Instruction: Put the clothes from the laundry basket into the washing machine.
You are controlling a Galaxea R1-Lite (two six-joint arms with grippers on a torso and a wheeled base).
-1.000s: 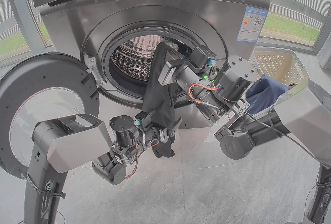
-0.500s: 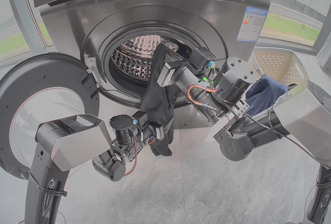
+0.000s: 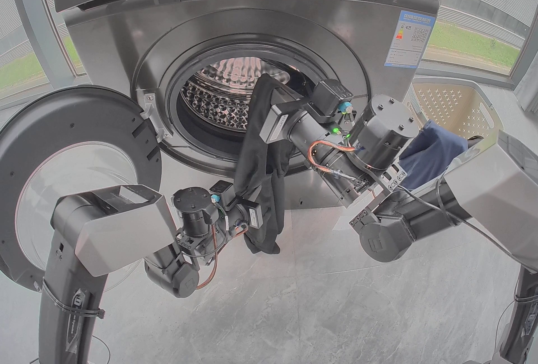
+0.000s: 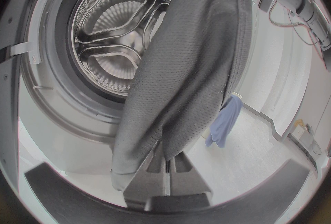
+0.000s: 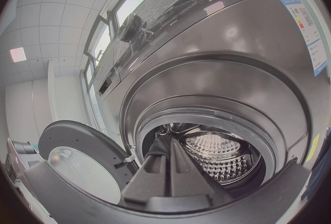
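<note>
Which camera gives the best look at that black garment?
Head view: the garment shows nearly whole, hanging top to hem. The left wrist view crops it to mesh up close; the right wrist view catches a pinched tip.

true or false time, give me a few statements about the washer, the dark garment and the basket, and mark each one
1. The round washing machine door is shut. False: it stands swung open beside the opening.
2. The left gripper and the right gripper are both shut on the dark grey garment. True.
3. The dark grey garment lies wholly inside the steel drum. False: it hangs in front of the opening, between the two grippers.
4. A blue garment lies in the beige perforated laundry basket. True.
</note>
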